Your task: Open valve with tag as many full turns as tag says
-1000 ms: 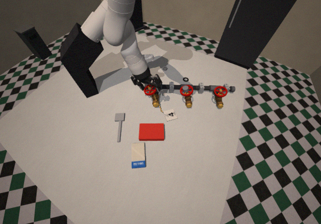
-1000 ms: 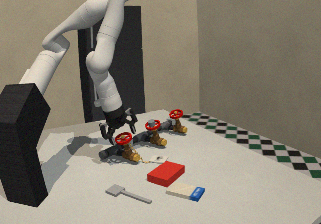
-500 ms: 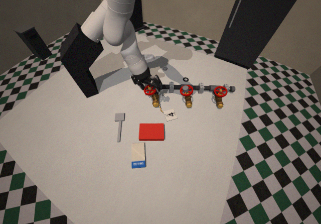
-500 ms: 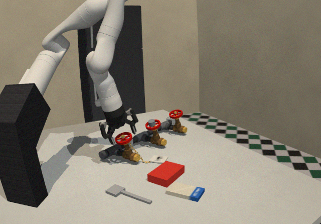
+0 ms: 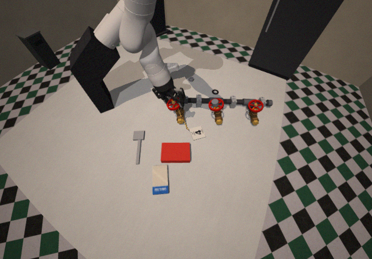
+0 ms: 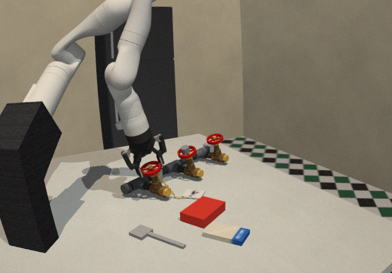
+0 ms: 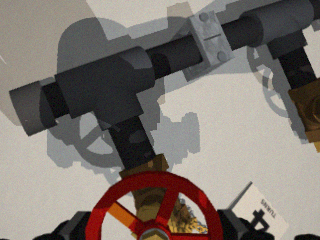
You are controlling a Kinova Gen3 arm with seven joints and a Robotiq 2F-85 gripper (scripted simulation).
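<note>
A dark pipe [image 5: 204,100] [image 6: 173,164] [image 7: 100,90] on the table carries three brass valves with red handwheels. The left handwheel [image 5: 173,105] [image 6: 151,169] [image 7: 152,210] has one orange spoke. A gold chain [image 5: 183,121] [image 6: 167,191] runs from this valve to a white tag [image 5: 198,132] [image 6: 193,193] [image 7: 260,215] marked 4. My gripper [image 5: 173,99] [image 6: 149,165] [image 7: 152,231] points down over this handwheel. Its fingers are partly open and stand on either side of the rim. The middle handwheel [image 5: 216,104] [image 6: 189,153] and the right handwheel [image 5: 254,107] [image 6: 214,139] stand apart from the gripper.
A red box [image 5: 175,152] [image 6: 202,211], a white and blue box [image 5: 160,179] [image 6: 226,232] and a grey paddle [image 5: 138,145] [image 6: 155,234] lie in front of the pipe. A black ring [image 5: 215,93] lies behind it. A tall black block [image 5: 93,67] [image 6: 25,175] stands at the left.
</note>
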